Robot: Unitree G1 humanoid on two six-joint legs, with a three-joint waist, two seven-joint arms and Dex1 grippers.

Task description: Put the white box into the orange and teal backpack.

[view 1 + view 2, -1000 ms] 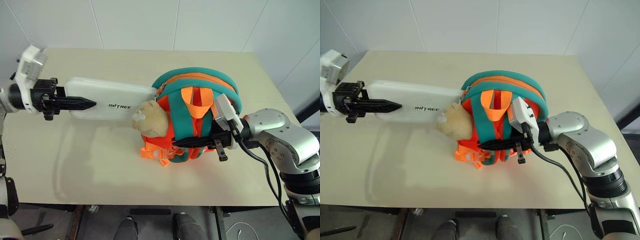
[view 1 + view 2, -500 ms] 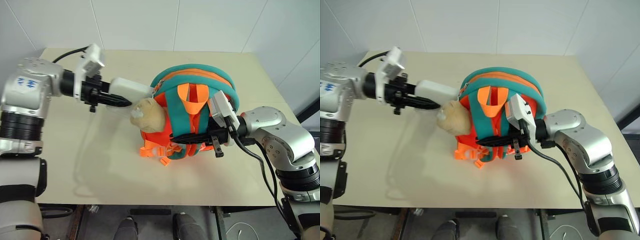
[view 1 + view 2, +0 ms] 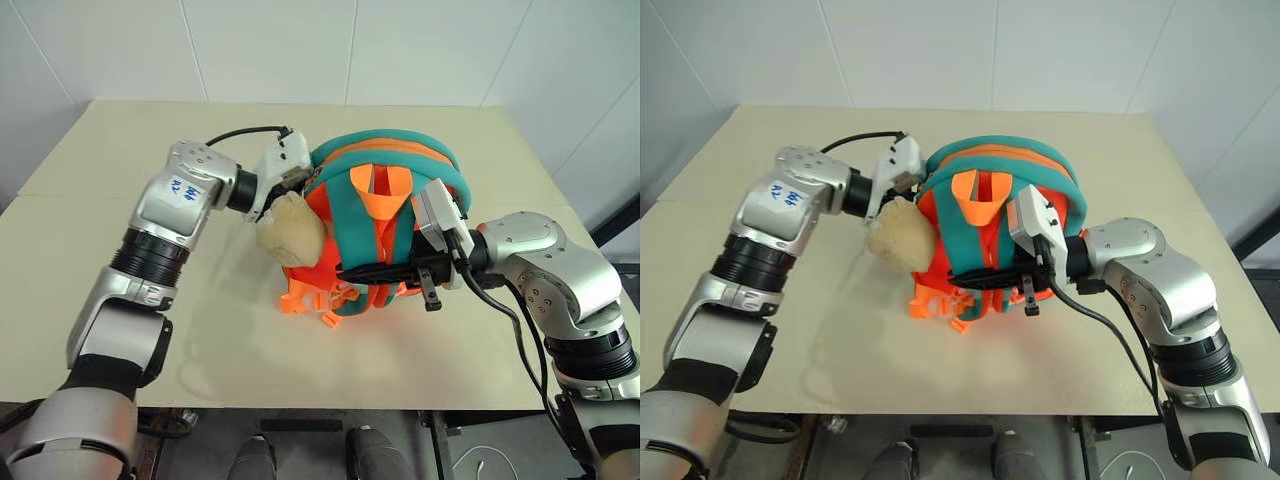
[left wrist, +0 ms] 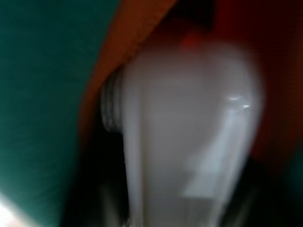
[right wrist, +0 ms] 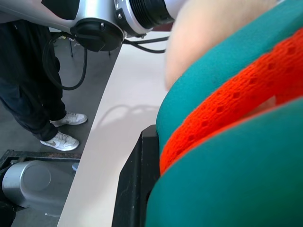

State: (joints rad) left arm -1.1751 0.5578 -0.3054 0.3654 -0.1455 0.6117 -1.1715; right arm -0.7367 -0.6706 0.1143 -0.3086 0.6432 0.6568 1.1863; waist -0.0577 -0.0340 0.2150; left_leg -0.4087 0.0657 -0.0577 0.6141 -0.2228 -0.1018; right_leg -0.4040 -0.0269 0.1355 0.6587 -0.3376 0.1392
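1. At the near side of the bench (image 3: 230, 360), a wide bare stretch of top lies open in front of the bag, so the near edge is no worry for the moment.
2. Just beyond it, the right pincer (image 3: 352, 272) reaches across level, fingers pressed together on a teal strap of the orange and teal backpack (image 3: 385, 225), steadying the bag upright in mid-bench.
3. The tan plush toy (image 3: 290, 228) hangs off the bag's left flank, right below the mouth where the action is.
4. Up at that mouth, the left pincer (image 3: 305, 183) is buried at the bag's teal rim; whether its fingers are spread or gripping, I cannot tell.
5. The white box (image 4: 189, 137) sits mostly inside: the left wrist view looks along its pale body between teal edging and orange lining.
6. By my reading the insertion is nearly complete; what's left is seating the box fully, letting go and pulling the left arm out.
7. Farther back and to both sides the bench is open, with generous room for that arm to retreat leftward.
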